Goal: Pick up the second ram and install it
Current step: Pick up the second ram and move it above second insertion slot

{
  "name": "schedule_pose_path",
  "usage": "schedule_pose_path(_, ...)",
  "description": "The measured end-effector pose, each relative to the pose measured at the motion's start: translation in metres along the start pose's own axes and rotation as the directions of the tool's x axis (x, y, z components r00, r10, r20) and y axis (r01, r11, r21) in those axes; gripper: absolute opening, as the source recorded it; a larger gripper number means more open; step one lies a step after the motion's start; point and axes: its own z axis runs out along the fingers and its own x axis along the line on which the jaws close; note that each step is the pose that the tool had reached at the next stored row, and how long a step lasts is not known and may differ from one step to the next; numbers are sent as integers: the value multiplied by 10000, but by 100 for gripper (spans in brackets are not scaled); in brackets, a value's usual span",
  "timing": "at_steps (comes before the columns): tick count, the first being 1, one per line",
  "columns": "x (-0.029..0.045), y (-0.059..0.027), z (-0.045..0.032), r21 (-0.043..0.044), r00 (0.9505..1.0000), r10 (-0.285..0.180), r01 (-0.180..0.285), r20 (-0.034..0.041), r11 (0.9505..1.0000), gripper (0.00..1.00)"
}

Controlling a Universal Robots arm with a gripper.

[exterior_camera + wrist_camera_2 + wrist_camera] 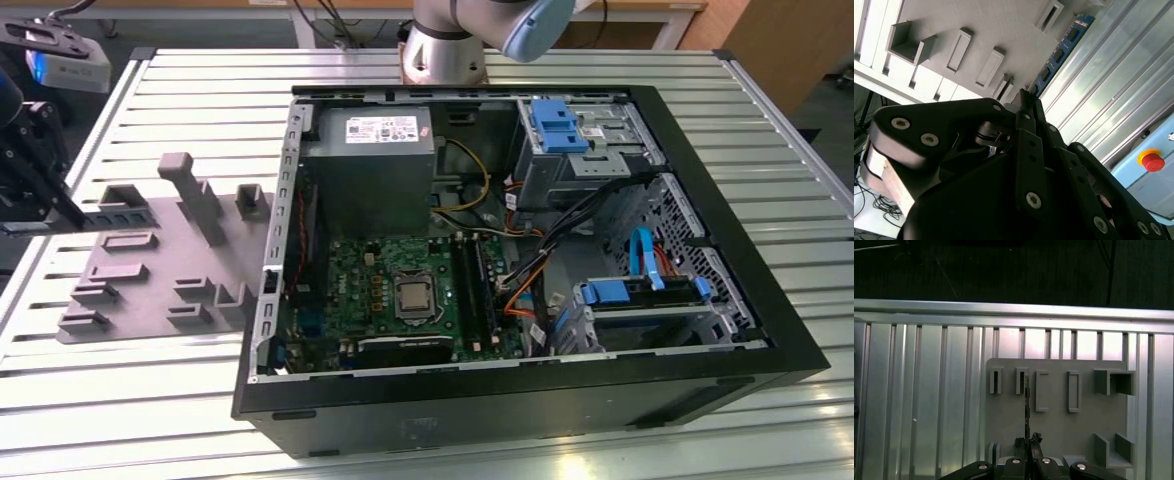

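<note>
Jaws clamped on second ram [1060, 52], nr grey holder plate [1059, 435].

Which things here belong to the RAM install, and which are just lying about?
Belong to the job:
- gripper, shut on the second ram
- grey holder plate
- black memory slots in the open computer case

Lying about:
- red stop button
- power supply
- blue drive brackets
</note>
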Motion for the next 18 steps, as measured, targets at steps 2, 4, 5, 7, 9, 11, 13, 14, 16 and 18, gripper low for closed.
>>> schedule_pose_path(2, 0, 0, -15, -1, 10000, 0, 0, 0, 10000, 14)
schedule_pose_path(4, 0, 0, -26, 1, 10000, 0, 0, 1, 10000, 14)
schedule_pose_path(5, 0, 1, -33, 1, 10000, 0, 0, 0, 10000, 14)
schedule_pose_path(7, 0, 0, -37, 2, 10000, 0, 0, 1, 10000, 14)
schedule_pose_path(9, 0, 1, -38, 0, 10000, 0, 0, -1, 10000, 14)
schedule_pose_path(11, 0, 1, -38, -1, 10000, 0, 0, -2, 10000, 14)
schedule_pose_path(13, 0, 1, -38, 0, 10000, 0, 0, -2, 10000, 14)
schedule_pose_path(14, 0, 1, -38, 1, 10000, 0, 0, -3, 10000, 14)
schedule_pose_path(16, 0, 0, -39, 1, 10000, 0, 0, -2, 10000, 14)
schedule_pose_path(18, 0, 1, -50, -3, 10000, 0, 0, -4, 10000, 14)
